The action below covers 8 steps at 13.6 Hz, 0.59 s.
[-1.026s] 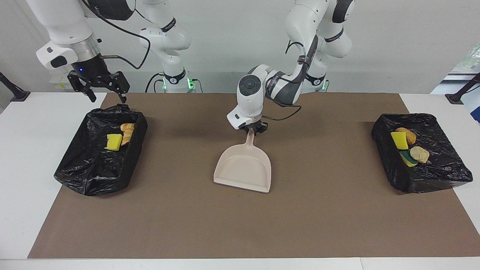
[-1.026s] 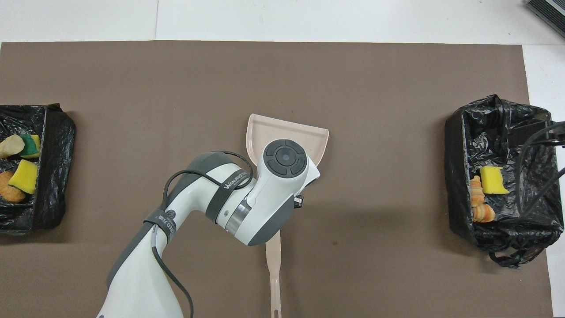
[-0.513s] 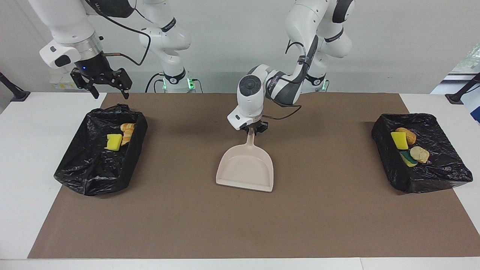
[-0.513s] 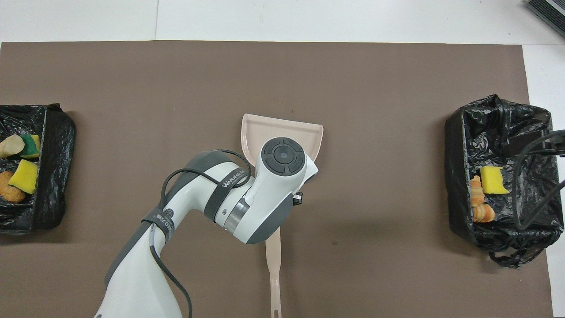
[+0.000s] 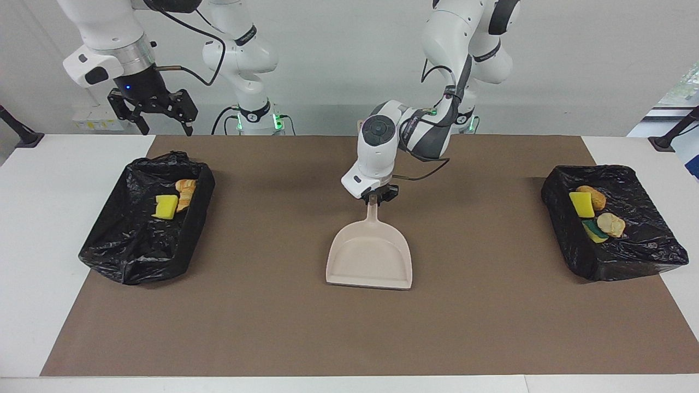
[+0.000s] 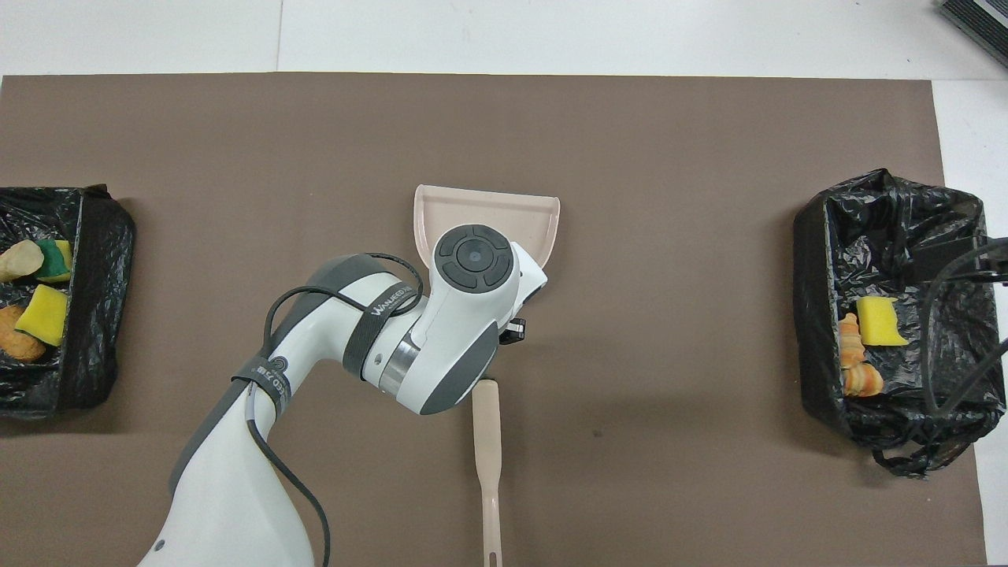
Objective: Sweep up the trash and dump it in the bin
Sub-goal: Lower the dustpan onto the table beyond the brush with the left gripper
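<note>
Brown matting [image 5: 273, 327] covers the table. Left gripper [image 5: 375, 196] pinches the dustpan [image 5: 370, 261] handle mid-table; right gripper [image 5: 153, 112], fingers spread, hangs above one bin [image 5: 136, 245]. Trash [image 5: 165, 206] lies in both bins.

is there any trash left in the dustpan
No, in the facing view the dustpan is bare inside, and the scraps lie in the two black bins at the table's ends.

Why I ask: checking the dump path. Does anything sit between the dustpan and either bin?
Nothing visible does. The left gripper holds the dustpan by its handle mid-table; only bare mat separates it from the left arm's bin and the right arm's bin, over which the open right gripper waits.
</note>
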{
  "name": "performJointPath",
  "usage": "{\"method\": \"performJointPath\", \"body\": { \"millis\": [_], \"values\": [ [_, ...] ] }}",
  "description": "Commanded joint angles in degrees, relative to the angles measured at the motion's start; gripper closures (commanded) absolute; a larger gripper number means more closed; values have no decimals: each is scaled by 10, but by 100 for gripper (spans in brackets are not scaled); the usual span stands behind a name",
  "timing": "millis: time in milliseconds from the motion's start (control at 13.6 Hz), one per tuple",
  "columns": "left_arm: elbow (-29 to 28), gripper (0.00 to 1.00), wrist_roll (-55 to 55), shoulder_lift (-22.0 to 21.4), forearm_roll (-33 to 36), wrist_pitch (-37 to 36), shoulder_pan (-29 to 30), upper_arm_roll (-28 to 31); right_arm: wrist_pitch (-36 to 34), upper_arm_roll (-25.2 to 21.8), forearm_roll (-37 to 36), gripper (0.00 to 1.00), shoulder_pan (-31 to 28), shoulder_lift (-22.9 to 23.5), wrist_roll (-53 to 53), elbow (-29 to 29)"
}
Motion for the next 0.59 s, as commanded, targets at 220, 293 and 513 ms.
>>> {"method": "performJointPath", "body": {
  "millis": [220, 293, 513],
  "values": [
    [14, 63, 0, 9, -10, 14, 5, -3, 1, -6, 15, 0, 5, -10, 52, -12],
    [13, 42, 0, 9, -10, 15, 4, -3, 1, -6, 15, 0, 5, -11, 53, -12],
    [11, 0, 1, -1, -11, 12, 3, -2, -4, -5, 13, 0, 6, -12, 50, -10]
  ]
}}
